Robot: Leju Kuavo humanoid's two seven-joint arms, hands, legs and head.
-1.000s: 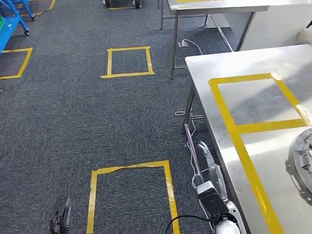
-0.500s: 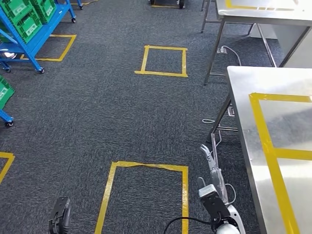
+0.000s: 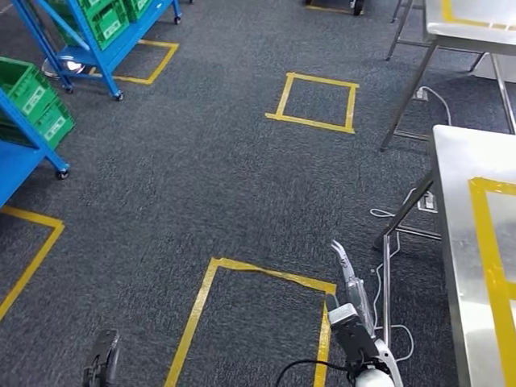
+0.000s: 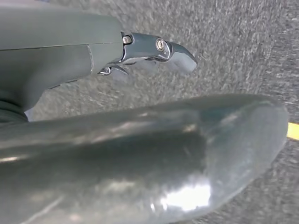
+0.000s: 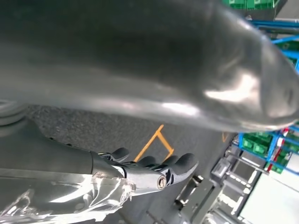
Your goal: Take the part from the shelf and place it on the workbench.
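Observation:
My right hand (image 3: 348, 278) hangs low beside the steel workbench (image 3: 457, 234), its fingers (image 5: 160, 173) stretched out straight and holding nothing. At the picture's lower left, my left hand (image 3: 102, 363) hangs over the carpet, its fingers (image 4: 159, 46) also extended and empty. Two blue wheeled shelves (image 3: 100, 40) with green bins (image 3: 33, 101) stand at the far left. A shiny metal thing (image 3: 70, 64) lies on the floor by the farther shelf; I cannot tell what it is.
Yellow tape marks a rectangle (image 3: 210, 298) on the carpet just ahead and a smaller square (image 3: 283, 97) farther off. A white cable (image 3: 395, 310) trails by the workbench leg. A second steel table (image 3: 468, 20) stands at the back right.
The camera has swung left: the workbench slid to the right edge, the round part on it left the picture, and the blue shelves came in. Both hands hang as before.

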